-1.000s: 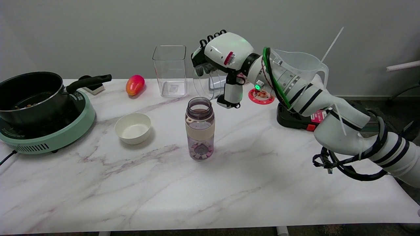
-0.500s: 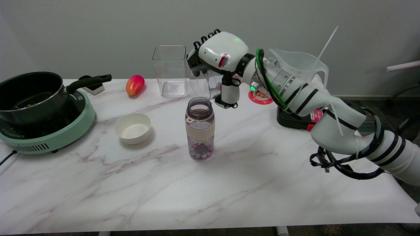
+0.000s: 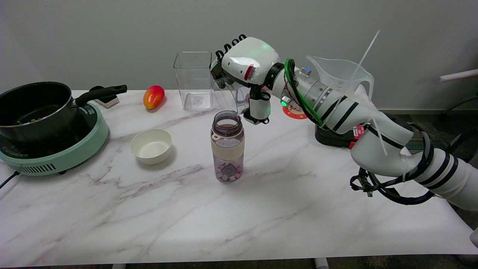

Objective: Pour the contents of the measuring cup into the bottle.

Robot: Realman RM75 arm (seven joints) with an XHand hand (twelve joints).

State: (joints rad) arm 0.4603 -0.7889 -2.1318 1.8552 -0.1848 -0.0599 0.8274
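Observation:
A clear bottle [image 3: 227, 146] with a beige band stands upright and uncapped at mid-table, with pinkish pieces lying at its bottom. My right hand [image 3: 248, 62] hovers just above and behind the bottle's mouth, holding a small clear measuring cup [image 3: 225, 96] tipped on its side. The cup's rim faces left and down, over the far edge of the bottle's opening. I cannot make out anything inside the cup. The thumb hangs down to the right of the bottle's neck without touching it.
A black pot [image 3: 35, 108] sits on a green cooker [image 3: 63, 157] at the left. A white bowl [image 3: 151, 145], a mango [image 3: 153, 96] and a square clear container [image 3: 193, 80] lie behind and left of the bottle. A clear jug [image 3: 338, 73] on a black base [image 3: 330, 138] stands behind my forearm.
My hand has shifted left with the tipped cup, bringing its rim closer over the bottle's mouth. The bottle has stayed put.

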